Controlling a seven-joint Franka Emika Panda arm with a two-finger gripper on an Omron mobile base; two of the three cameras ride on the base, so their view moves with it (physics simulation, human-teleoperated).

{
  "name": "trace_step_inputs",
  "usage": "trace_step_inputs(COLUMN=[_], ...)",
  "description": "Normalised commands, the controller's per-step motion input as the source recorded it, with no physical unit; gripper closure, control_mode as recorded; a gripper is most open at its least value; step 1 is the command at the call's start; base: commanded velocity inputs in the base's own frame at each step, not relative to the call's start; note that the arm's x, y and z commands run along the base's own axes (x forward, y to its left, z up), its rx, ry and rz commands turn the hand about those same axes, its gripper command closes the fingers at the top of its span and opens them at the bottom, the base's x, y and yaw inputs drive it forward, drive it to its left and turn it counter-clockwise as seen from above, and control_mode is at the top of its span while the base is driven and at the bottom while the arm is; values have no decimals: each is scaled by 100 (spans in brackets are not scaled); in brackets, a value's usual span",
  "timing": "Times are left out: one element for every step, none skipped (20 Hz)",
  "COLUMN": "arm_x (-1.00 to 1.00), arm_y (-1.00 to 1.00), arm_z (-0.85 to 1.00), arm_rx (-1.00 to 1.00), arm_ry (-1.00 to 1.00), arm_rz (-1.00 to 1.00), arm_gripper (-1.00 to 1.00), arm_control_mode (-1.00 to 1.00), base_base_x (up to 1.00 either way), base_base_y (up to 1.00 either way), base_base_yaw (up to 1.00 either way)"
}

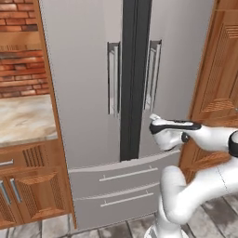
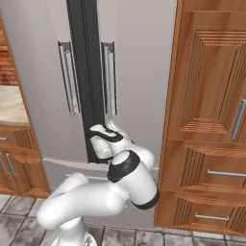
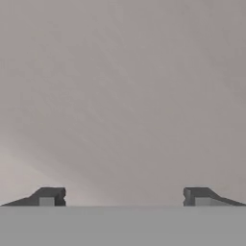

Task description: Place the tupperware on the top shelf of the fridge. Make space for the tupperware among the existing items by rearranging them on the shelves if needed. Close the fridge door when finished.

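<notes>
The fridge (image 1: 93, 93) stood directly ahead of us, tall and grey, both upper doors shut against the dark vertical seam (image 1: 135, 79) between them. Two vertical bar handles flanked that seam, the left door's handle (image 1: 113, 79) and the right door's handle (image 1: 152, 74). Below the doors we noted two wide drawers, the upper drawer (image 1: 125, 175) and the lower drawer (image 1: 125, 199), each with a horizontal bar handle, both closed. The gripper (image 3: 124, 196) was held up close to the lower part of the right door, near the bottom end of that door's handle; in the hand view its two dark fingertips (image 3: 48, 197) stood wide apart with nothing between them, facing plain grey door surface. We could not tell whether the fingers touched the door. To the fridge's right rose a tall wooden cabinet (image 2: 211, 110) with drawers; to its left we recorded a marble countertop (image 1: 23, 118) over wooden cupboards, beneath a brick wall (image 1: 21, 69).
</notes>
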Motion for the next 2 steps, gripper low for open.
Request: trace_step_inputs(arm_x=[0,0], arm_y=[-14,-15], arm_z=[0,0], arm_rx=[6,8], arm_ry=[0,0], arm_rz=[0,0], arm_gripper=[-100,-100], arm_control_mode=[-100,-100], base_base_x=[0,0], base_base_y=[0,0], base_base_yaw=[0,0])
